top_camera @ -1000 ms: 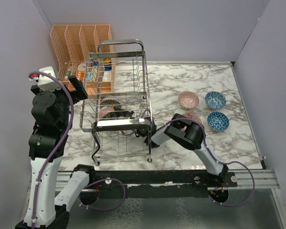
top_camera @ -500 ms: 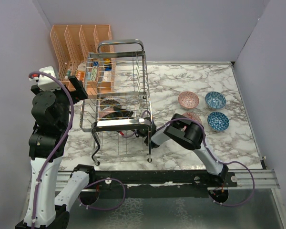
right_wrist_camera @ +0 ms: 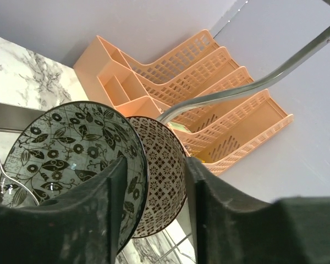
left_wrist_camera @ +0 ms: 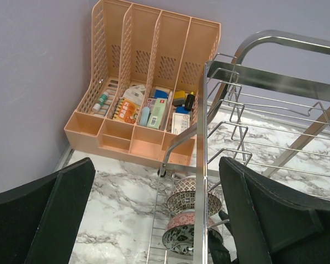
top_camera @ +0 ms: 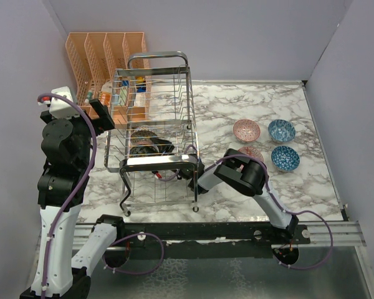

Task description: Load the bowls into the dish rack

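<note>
The chrome dish rack (top_camera: 156,118) stands left of centre. Two bowls stand on edge in its lower tier: a black-and-white leaf bowl (right_wrist_camera: 71,148) (left_wrist_camera: 184,239) and, behind it, a grey-beige checked bowl (right_wrist_camera: 162,181) (left_wrist_camera: 195,201). My right gripper (right_wrist_camera: 157,165) reaches into the rack, open. Its fingers straddle the leaf bowl's rim, and the right finger stands apart from it. On the marble lie a pink bowl (top_camera: 245,130), two blue bowls (top_camera: 281,130) (top_camera: 285,157) and another pinkish bowl (top_camera: 252,151) half hidden by my right arm. My left gripper (left_wrist_camera: 157,165) hangs open and empty, high beside the rack's left end.
An orange slotted organizer (top_camera: 103,53) (left_wrist_camera: 148,82) (right_wrist_camera: 209,82) with small items stands at the back left corner behind the rack. Purple walls close in the table on the left, back and right. The rack's tall handle bars (top_camera: 157,57) rise above the tiers.
My right jaws have opened off the black-and-white bowl, which now leans in the rack next to the grey-beige one. The left arm has not moved.
</note>
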`<state>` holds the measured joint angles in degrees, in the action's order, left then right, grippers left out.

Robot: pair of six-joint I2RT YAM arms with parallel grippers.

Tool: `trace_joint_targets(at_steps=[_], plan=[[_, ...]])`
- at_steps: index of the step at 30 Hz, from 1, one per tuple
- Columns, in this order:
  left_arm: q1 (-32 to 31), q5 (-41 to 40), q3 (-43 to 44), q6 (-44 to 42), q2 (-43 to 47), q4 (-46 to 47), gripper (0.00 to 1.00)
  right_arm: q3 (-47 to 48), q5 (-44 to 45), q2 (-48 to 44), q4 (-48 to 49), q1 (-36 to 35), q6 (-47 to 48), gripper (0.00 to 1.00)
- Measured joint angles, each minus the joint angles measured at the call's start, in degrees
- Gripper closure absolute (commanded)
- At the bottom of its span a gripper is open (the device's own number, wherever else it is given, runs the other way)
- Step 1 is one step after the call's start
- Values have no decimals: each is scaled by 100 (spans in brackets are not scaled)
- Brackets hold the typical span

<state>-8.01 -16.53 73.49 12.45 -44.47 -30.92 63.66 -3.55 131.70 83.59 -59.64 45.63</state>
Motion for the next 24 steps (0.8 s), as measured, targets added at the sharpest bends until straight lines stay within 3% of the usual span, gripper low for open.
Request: trace_joint_targets(at_steps=[2, 5, 10, 14, 24], plan=[[0, 0, 0, 0, 0, 0, 1, -24, -2, 0, 2, 0, -11, 50], [0, 0, 0, 0, 0, 0, 1, -83, -92, 0, 4, 0, 7, 37], [0, 0, 0, 0, 0, 0, 1, -291, -501, -4, 7, 0, 173, 34], [0, 0, 0, 0, 0, 0, 1, -426, -660, -9, 4, 2, 286, 18], [0, 0, 0, 0, 0, -2, 1, -437, -643, -31, 15, 2, 216, 14]])
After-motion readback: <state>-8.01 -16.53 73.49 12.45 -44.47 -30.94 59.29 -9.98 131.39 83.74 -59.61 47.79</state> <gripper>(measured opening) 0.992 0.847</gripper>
